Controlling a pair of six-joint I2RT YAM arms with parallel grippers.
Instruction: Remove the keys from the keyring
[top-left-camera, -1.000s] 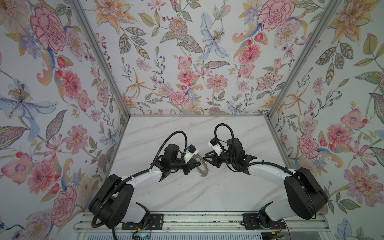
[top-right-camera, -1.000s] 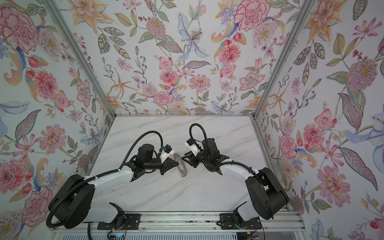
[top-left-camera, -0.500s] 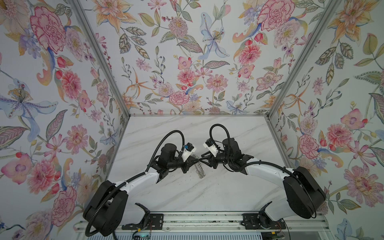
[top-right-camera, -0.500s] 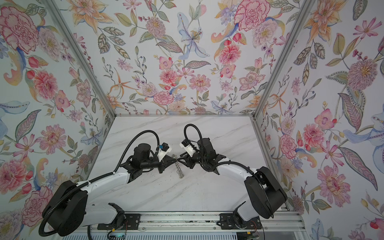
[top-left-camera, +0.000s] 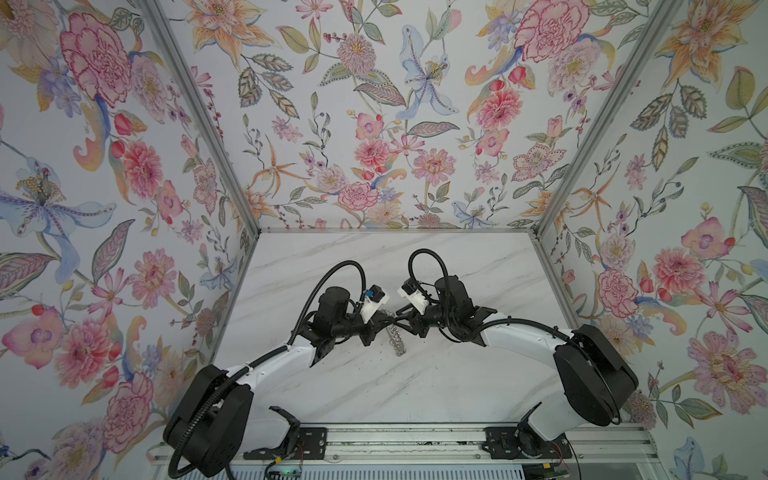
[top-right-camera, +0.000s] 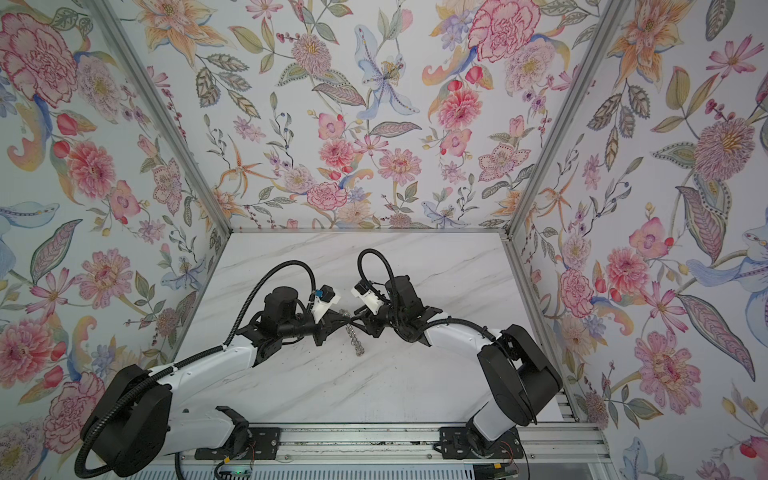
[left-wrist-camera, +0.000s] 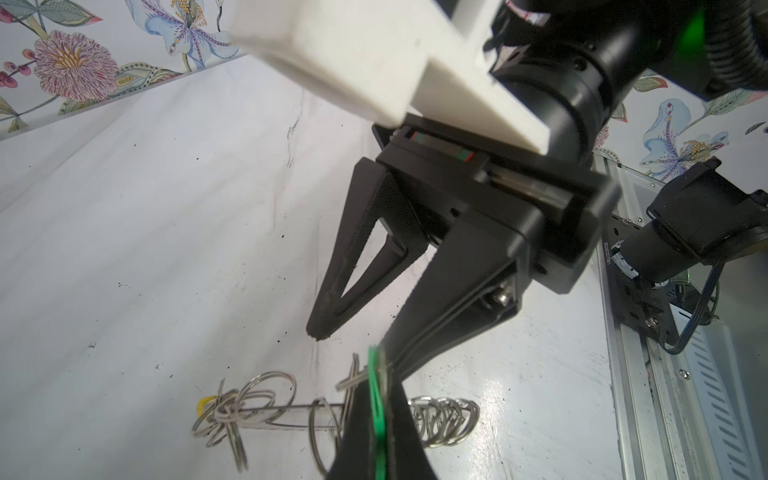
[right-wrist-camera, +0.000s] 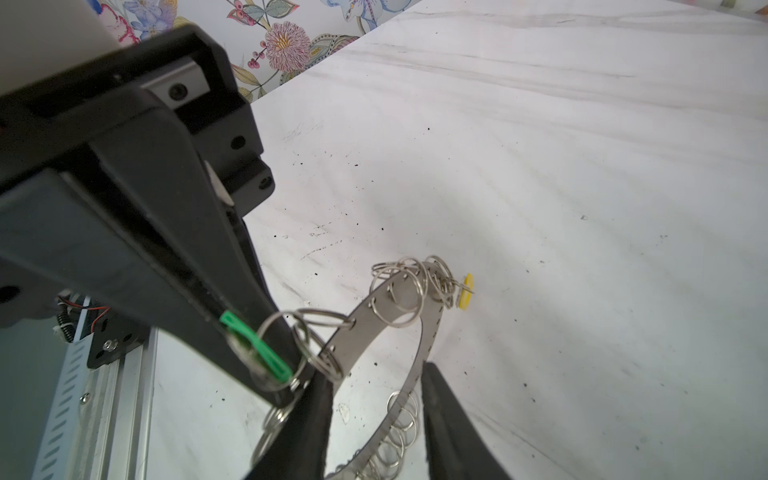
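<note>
Steadiness mattered: my left jaws clamped the green key (right-wrist-camera: 255, 347), so my half-open right jaws, straddling the keyring (right-wrist-camera: 370, 328), needed to pinch it first.

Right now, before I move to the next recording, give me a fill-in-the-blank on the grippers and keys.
The left gripper is shut on the key with the ____ tag.
The other key, among the wire loops of the keyring, has a ____ tag.
The right gripper has jaws standing ____, straddling the keyring's rim.
Missing: green; yellow; open.
</note>
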